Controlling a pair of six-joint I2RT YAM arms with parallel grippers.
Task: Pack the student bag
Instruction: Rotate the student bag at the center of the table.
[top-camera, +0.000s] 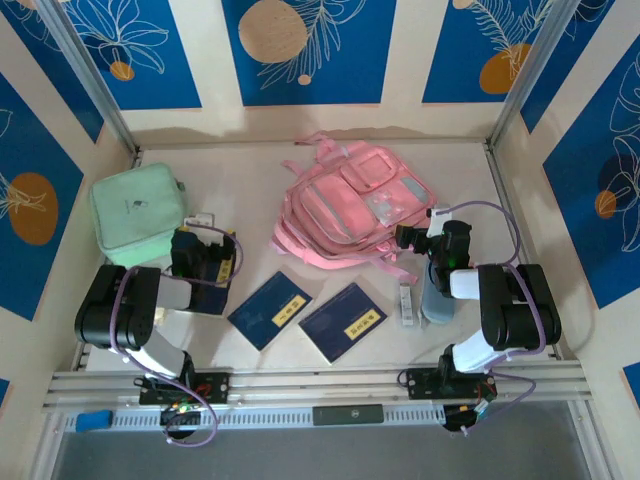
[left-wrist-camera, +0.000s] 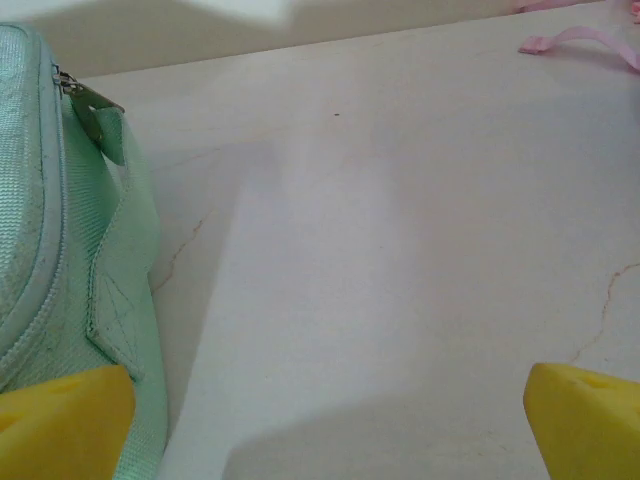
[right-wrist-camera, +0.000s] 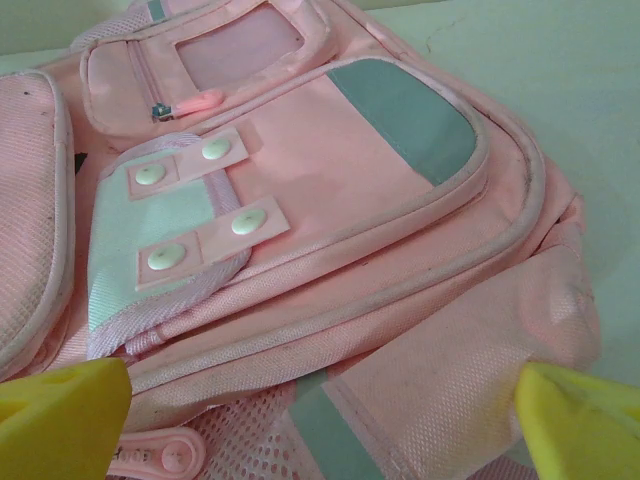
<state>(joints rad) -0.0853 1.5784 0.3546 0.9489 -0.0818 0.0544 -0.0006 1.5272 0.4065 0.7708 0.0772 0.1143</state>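
Note:
The student bag (top-camera: 350, 208) is a large pink backpack lying flat at the middle back of the table. My right gripper (top-camera: 412, 240) sits at its near right corner. In the right wrist view that gripper (right-wrist-camera: 320, 430) is open. Its yellow fingertips (right-wrist-camera: 60, 420) are spread wide over the bag's (right-wrist-camera: 330, 200) pink fabric and mesh, with nothing held. My left gripper (top-camera: 205, 252) rests low beside a mint green zip case (top-camera: 138, 218). In the left wrist view it (left-wrist-camera: 330, 430) is open over bare table, with the case (left-wrist-camera: 50, 250) just left of its left finger.
Two dark blue booklets (top-camera: 270, 310) (top-camera: 343, 322) lie on the table in front of the bag. A small white item (top-camera: 406, 303) and a grey pouch (top-camera: 437, 300) lie under the right arm. A pink strap (left-wrist-camera: 590, 40) trails from the bag's front right edge. Walls ring the table.

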